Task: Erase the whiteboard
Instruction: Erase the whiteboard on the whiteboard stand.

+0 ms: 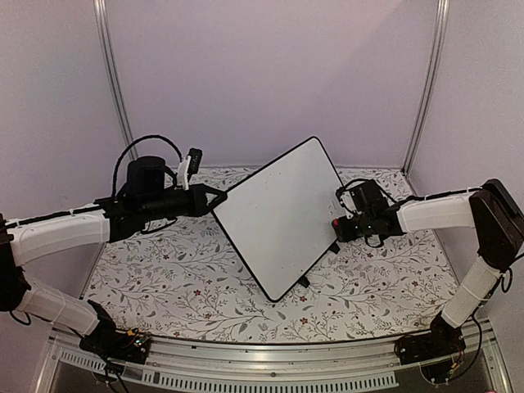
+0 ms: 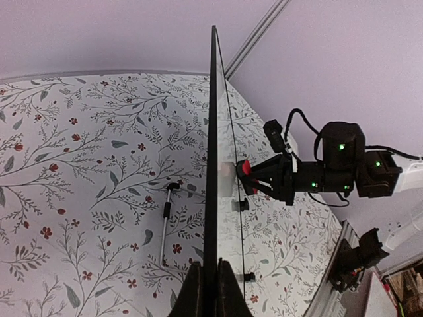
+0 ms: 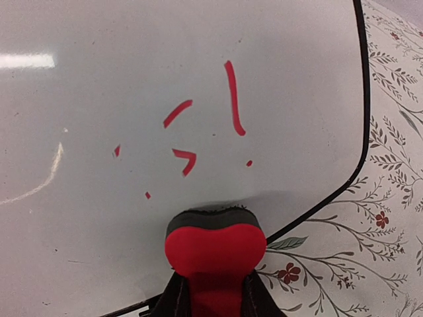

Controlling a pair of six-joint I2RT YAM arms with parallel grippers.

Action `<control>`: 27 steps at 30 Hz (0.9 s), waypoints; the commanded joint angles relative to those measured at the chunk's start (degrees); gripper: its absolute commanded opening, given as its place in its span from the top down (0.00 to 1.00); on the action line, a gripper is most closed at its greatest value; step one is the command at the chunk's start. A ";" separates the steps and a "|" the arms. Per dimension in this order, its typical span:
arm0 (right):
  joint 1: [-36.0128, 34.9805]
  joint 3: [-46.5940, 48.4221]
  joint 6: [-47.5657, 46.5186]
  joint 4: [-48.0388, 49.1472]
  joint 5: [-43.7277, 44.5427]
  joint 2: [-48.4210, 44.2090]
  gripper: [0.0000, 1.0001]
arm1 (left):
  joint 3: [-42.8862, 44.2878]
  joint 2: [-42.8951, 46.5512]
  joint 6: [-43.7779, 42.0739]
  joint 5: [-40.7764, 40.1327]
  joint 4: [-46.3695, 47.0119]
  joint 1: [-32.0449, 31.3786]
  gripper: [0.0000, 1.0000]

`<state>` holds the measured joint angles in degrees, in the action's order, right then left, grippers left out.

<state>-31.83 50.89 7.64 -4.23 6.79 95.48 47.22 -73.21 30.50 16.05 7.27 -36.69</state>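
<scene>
The whiteboard [image 1: 278, 217] stands tilted off the table in the middle, with its marked face toward the top camera. My left gripper [image 1: 214, 199] is shut on its left edge; the left wrist view shows the board edge-on [image 2: 213, 132] clamped between my fingers [image 2: 195, 294]. My right gripper [image 1: 339, 227] is shut on a red eraser with a black pad [image 3: 215, 247]. The pad presses on the board's marked face [image 3: 198, 53] near its lower rim. Several short red marks [image 3: 232, 99] lie just above the eraser. The eraser also shows touching the board in the left wrist view [image 2: 244, 172].
The table has a floral cloth [image 1: 180, 278]. A thin silver rod with a black grip [image 2: 165, 224] lies on it on the left side of the board. The board's small black feet [image 1: 304, 281] hang near the cloth. Metal frame posts [image 1: 115, 82] stand at the back corners.
</scene>
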 commanded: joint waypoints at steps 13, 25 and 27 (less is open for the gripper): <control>-0.49 10.96 -2.06 -3.50 -2.66 2.37 0.79 | 0.15 -1.93 -5.69 8.28 -2.37 -1.50 1.00; -1.77 9.68 -3.37 -6.14 -0.55 3.35 0.79 | 0.08 -1.76 -5.69 8.12 -2.35 -1.50 1.00; -1.83 7.55 -3.34 -5.98 -0.12 2.78 0.79 | 0.06 -1.84 -5.67 8.29 -2.35 -1.47 1.00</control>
<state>-32.56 62.11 5.15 -8.69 5.91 97.36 47.51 -73.84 30.46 16.45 7.46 -36.67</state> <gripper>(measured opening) 0.213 0.042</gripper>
